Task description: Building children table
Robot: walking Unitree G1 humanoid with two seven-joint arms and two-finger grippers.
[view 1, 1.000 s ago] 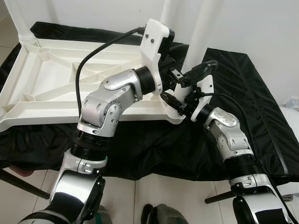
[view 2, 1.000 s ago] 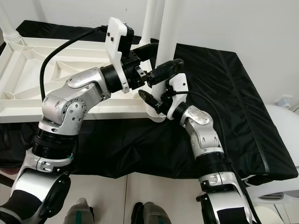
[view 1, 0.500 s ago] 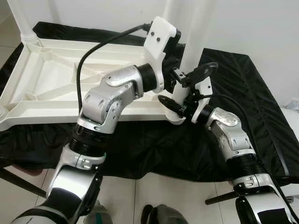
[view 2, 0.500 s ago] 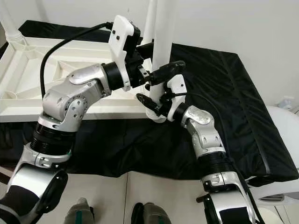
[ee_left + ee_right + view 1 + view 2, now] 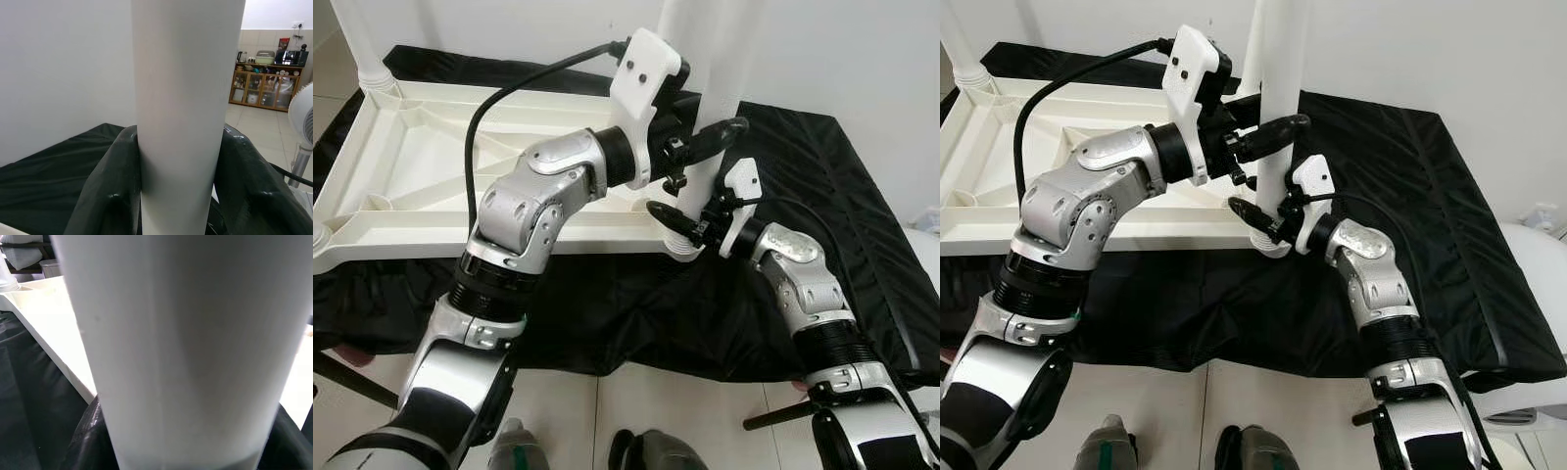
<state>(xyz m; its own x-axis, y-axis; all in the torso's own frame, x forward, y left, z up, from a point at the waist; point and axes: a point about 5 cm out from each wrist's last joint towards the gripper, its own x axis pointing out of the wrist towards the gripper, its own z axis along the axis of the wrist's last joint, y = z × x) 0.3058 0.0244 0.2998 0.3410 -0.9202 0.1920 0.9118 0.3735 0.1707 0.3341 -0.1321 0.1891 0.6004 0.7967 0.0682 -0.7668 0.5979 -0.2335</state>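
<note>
The white tabletop [image 5: 431, 157] lies upside down on a black cloth. A white table leg [image 5: 710, 78] stands upright in the near right corner socket [image 5: 683, 250]. My left gripper [image 5: 703, 132] is shut on this leg well above the socket, one black finger crossing its front. In the left wrist view the leg [image 5: 186, 98] sits between both fingers [image 5: 107, 196]. My right gripper [image 5: 687, 220] is shut on the same leg just above the socket. In the right wrist view the leg [image 5: 186, 333] is close up, with the fingers [image 5: 88, 445] flanking it.
Another white leg [image 5: 362, 44] stands at the tabletop's far left corner. The black cloth [image 5: 1410, 196] spreads out to the right of the tabletop. A white object [image 5: 1528, 255] sits at the right edge, and tiled floor with shoes [image 5: 1263, 450] is below.
The left gripper has stayed at about the same height on the leg and closed in on it. The leg has gone from tilted to upright. The right gripper stays low by the socket.
</note>
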